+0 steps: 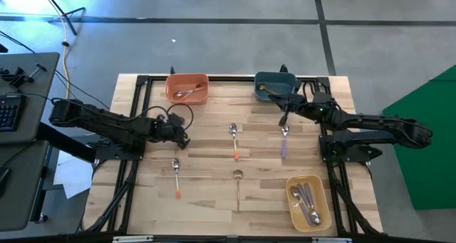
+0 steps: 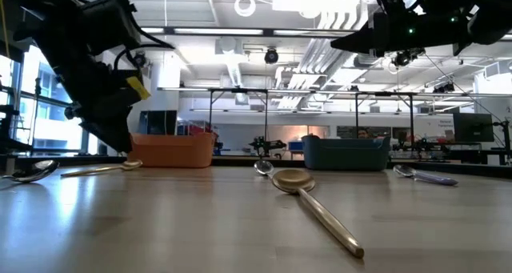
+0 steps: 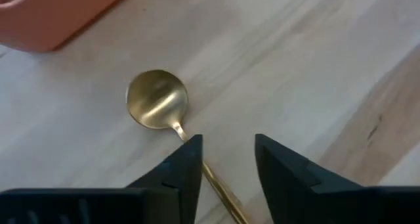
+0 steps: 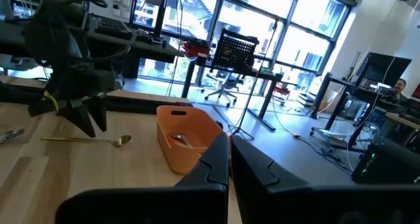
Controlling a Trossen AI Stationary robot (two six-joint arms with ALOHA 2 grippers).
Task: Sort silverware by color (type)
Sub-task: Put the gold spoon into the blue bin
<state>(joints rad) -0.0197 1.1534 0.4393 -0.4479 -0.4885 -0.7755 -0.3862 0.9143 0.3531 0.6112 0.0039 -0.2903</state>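
My left gripper (image 3: 228, 140) hovers open just above the table, near the coral bowl (image 1: 187, 88). A gold spoon (image 3: 157, 99) lies flat on the wood below it, its handle running under the gap between the fingers. In the low view the fingertips (image 2: 126, 145) stand clear above this spoon (image 2: 100, 169). My right gripper (image 4: 230, 159) is shut and holds nothing. It points level above the table in front of the teal bowl (image 1: 274, 86). Loose on the table lie two orange-handled spoons (image 1: 176, 175) (image 1: 234, 140), a purple-handled one (image 1: 283, 140) and another gold one (image 1: 238, 184).
The coral and teal bowls at the far edge each hold a spoon. A yellow bowl (image 1: 308, 202) at the near right holds purple-handled spoons. Black frame rails run along the table's left and right sides. Bare wood lies between the loose spoons.
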